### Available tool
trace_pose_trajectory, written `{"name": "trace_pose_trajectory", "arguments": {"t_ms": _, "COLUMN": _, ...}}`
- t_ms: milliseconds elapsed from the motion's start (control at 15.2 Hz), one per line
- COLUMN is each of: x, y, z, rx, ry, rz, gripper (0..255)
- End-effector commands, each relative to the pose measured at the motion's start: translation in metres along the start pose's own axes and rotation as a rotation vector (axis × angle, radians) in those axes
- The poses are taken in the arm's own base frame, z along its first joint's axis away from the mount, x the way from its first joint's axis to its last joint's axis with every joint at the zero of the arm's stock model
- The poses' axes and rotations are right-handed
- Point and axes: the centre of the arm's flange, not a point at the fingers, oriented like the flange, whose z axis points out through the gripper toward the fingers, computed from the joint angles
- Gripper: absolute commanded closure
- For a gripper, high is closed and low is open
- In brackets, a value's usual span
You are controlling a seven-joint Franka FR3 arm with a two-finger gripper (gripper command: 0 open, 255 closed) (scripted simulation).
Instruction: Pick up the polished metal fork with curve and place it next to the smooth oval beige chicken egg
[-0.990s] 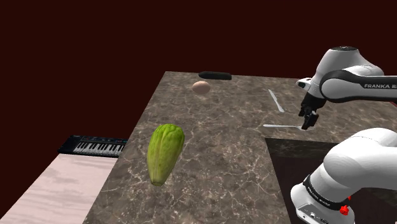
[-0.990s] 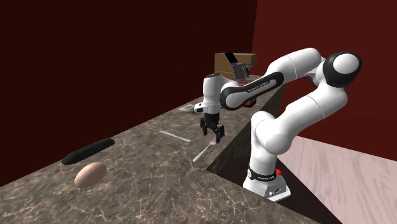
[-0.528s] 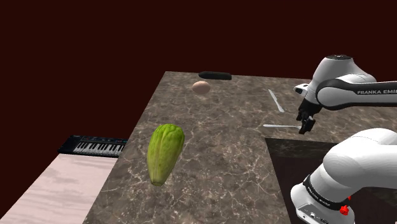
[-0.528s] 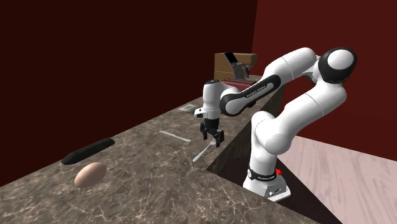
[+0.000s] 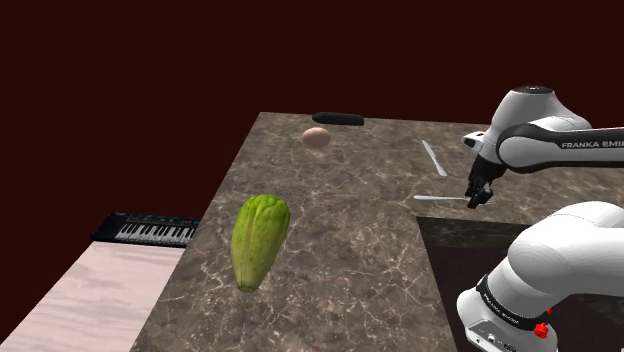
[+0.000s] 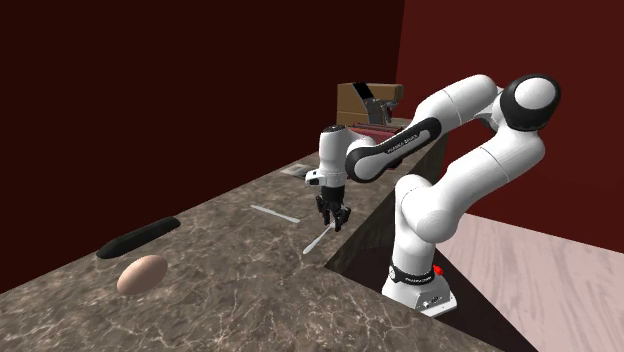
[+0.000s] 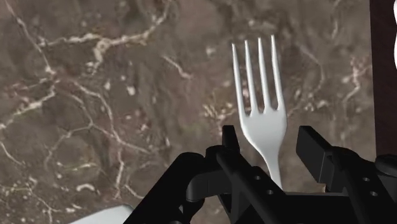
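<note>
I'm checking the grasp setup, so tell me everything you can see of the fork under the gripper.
The fork looks like smooth silvery metal, with four slim tines, a rounded head and a narrowing neck. It lies flat on the dark marbled counter, near one of its edges. The open gripper stands astride the neck without clasping it, and the rest of the handle runs back beneath the gripper and out past it, its end in plain view.

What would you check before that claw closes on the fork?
1. Gripper open: ok, its fingers stand apart.
2. Fork between them: ok, its neck lies in the gap.
3. Fingers low enough to clasp it: cannot tell.
4. Egg resting on the counter as the goal: ok.
5. Bare counter beside the egg: ok, though a long black object lies close by it.
</note>
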Motion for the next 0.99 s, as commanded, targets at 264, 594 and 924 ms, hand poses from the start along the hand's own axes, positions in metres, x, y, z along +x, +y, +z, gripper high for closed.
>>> {"name": "trace_pose_trajectory", "arguments": {"t_ms": 264, "x": 0.0, "y": 0.0, "z": 0.001, "rx": -0.001, "ry": -0.001, "rz": -0.001, "gripper": 255}}
{"name": "trace_pose_trajectory", "arguments": {"t_ms": 594, "x": -0.001, "y": 0.0, "z": -0.015, "rx": -0.001, "ry": -0.001, "rz": -0.001, "gripper": 255}}
{"name": "trace_pose_trajectory", "arguments": {"t_ms": 924, "x": -0.002, "y": 0.001, "z": -0.041, "rx": -0.001, "ry": -0.001, "rz": -0.001, "gripper": 255}}
